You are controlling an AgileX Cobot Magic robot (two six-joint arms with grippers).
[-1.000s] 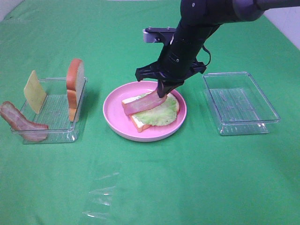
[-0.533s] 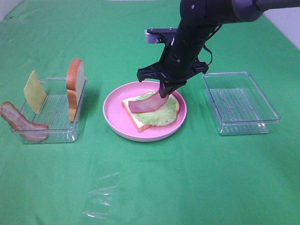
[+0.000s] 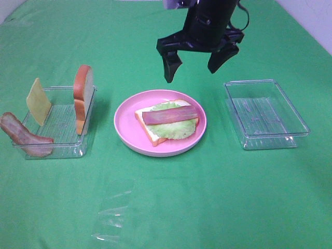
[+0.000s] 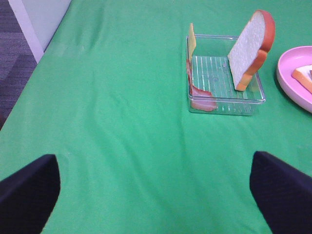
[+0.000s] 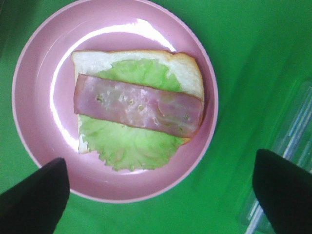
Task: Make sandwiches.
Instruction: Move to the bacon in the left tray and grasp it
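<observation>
The sandwich on the pink plate point(image 3: 127, 124) is a white bread slice point(image 3: 148, 132), a green lettuce leaf point(image 3: 179, 127) and one reddish bacon strip point(image 3: 170, 115) lying flat on top. My right gripper point(image 3: 192, 65) hangs open and empty above the plate's far side. The right wrist view looks straight down on the bacon point(image 5: 139, 105), lettuce point(image 5: 126, 146), bread point(image 5: 97, 61) and plate point(image 5: 34, 97), with the right gripper point(image 5: 158, 195) wide open. My left gripper point(image 4: 156, 195) is open and empty over bare cloth, short of the left tray point(image 4: 224, 105).
The clear left tray point(image 3: 57, 150) holds an upright bread slice point(image 3: 83, 96), a yellow cheese square point(image 3: 39, 101) and another bacon strip point(image 3: 23, 136). An empty clear tray point(image 3: 264, 140) stands right of the plate. A clear plastic sheet point(image 3: 111, 218) lies on the green cloth in front.
My right gripper let go of the bacon strip, which now lies flat on the lettuce. The gripper opened and rose up and away from the plate.
</observation>
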